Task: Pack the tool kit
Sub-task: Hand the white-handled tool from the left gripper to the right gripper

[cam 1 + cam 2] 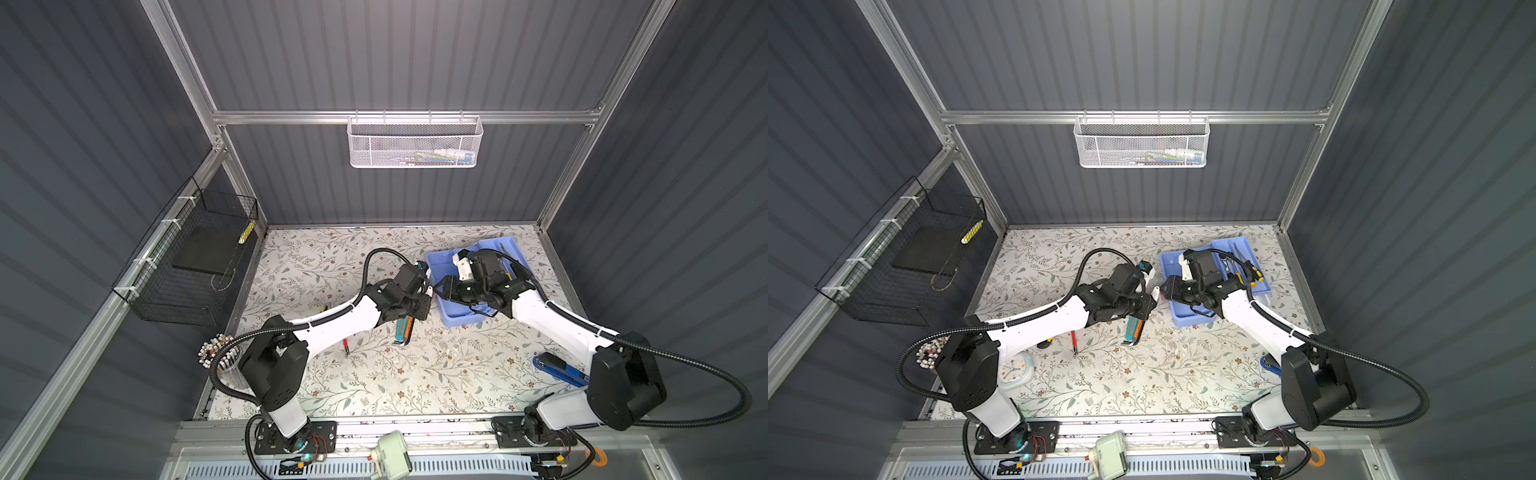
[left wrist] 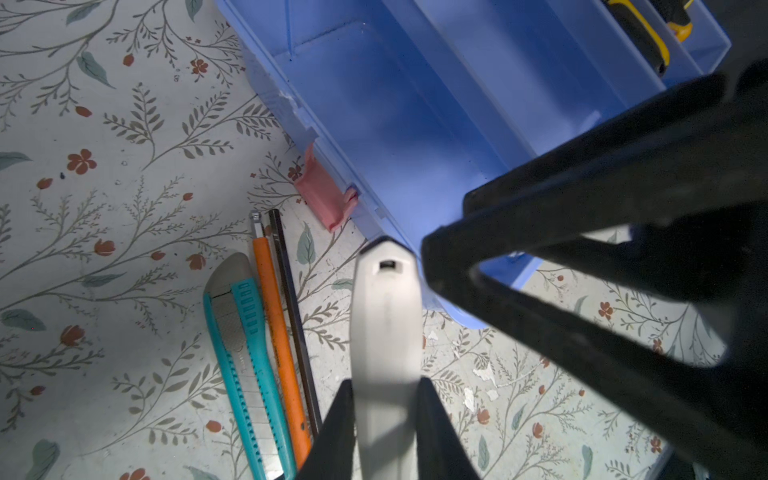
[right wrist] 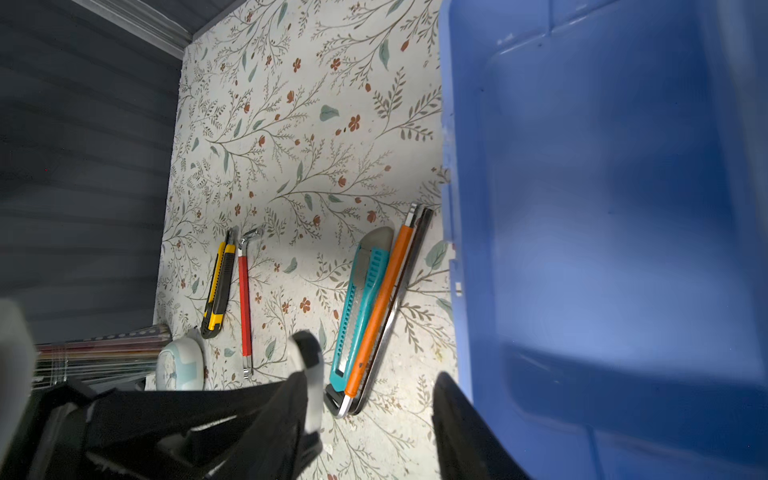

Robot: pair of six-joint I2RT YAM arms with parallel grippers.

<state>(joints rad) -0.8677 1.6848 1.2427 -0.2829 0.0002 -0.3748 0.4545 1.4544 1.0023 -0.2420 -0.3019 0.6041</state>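
White flat-handled tool (image 2: 384, 324), clamped in the left fingers (image 2: 336, 432) at the edge of the light blue plastic box (image 2: 395, 124) on the tabletop (image 1: 374, 374), could drop if released before the half-open right fingers (image 3: 451, 419), beside its tip, grip it

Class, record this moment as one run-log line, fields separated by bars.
phase: likely handover beside tool box | left gripper: shut on white tool | right gripper: open at its tip | teal knife: on table
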